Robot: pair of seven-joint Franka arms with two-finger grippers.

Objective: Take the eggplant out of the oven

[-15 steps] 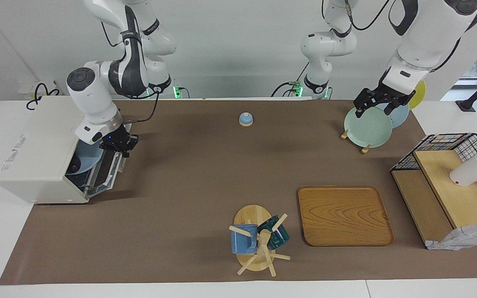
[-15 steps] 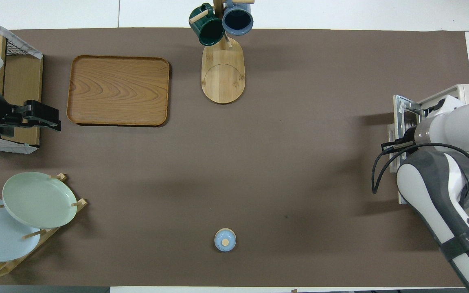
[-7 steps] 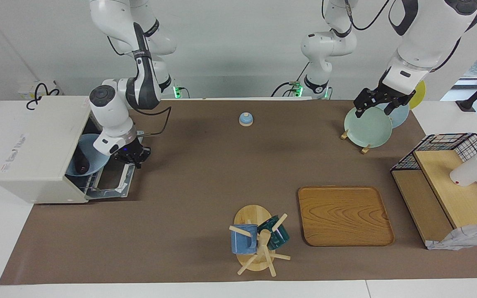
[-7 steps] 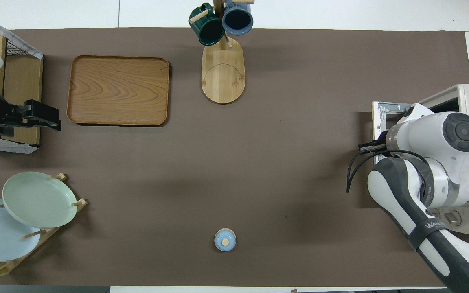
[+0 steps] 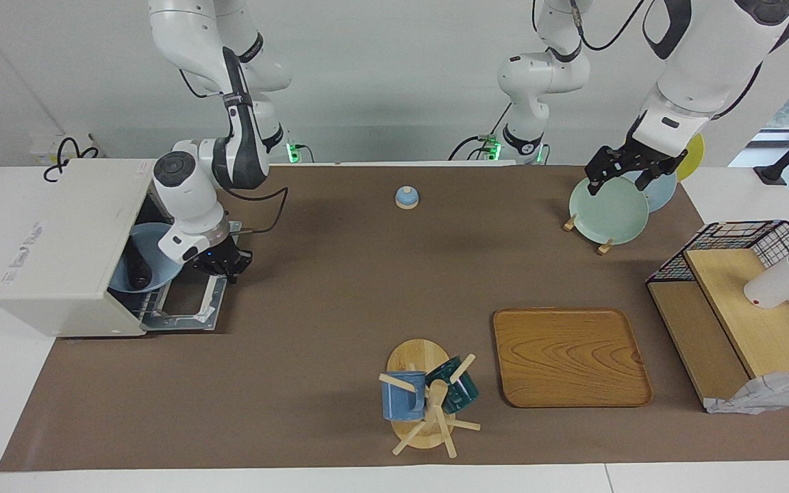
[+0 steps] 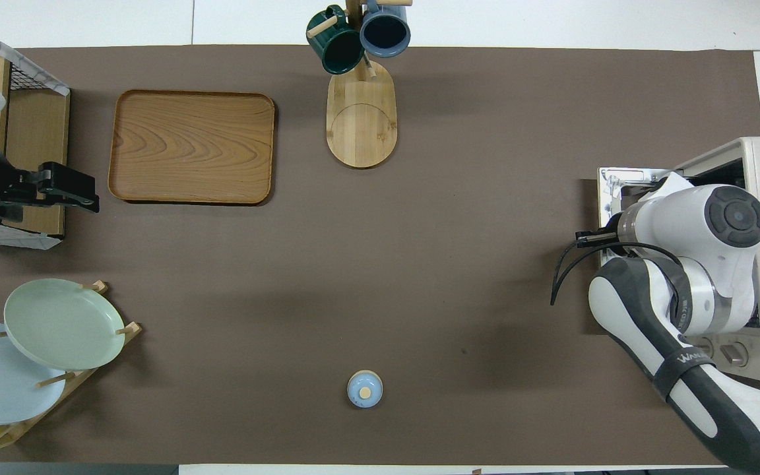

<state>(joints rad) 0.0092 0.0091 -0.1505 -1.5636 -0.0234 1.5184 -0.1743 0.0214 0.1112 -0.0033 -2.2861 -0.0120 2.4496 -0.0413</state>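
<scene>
The cream-white oven [image 5: 59,239] stands at the right arm's end of the table, its door [image 5: 189,301] folded down flat on the mat. Inside, the dark eggplant [image 5: 136,268] lies on a light blue plate [image 5: 151,253] on the rack. My right gripper [image 5: 223,262] is low at the door's handle edge, shut and empty. In the overhead view the right arm's wrist [image 6: 696,218] covers the door [image 6: 617,181] and hides the eggplant. My left gripper [image 5: 617,179] waits open and empty in the air near the plate rack; it also shows in the overhead view [image 6: 86,191].
A plate rack [image 5: 607,205] with green, blue and yellow plates and a black wire shelf [image 5: 744,301] holding a white cup stand at the left arm's end. A wooden tray [image 5: 569,356], a mug tree [image 5: 429,397] and a small blue lid [image 5: 406,197] are mid-table.
My right gripper swung the oven door from partly open down to flat, moving away from the oven. The plate with the eggplant now shows. The left arm has not moved.
</scene>
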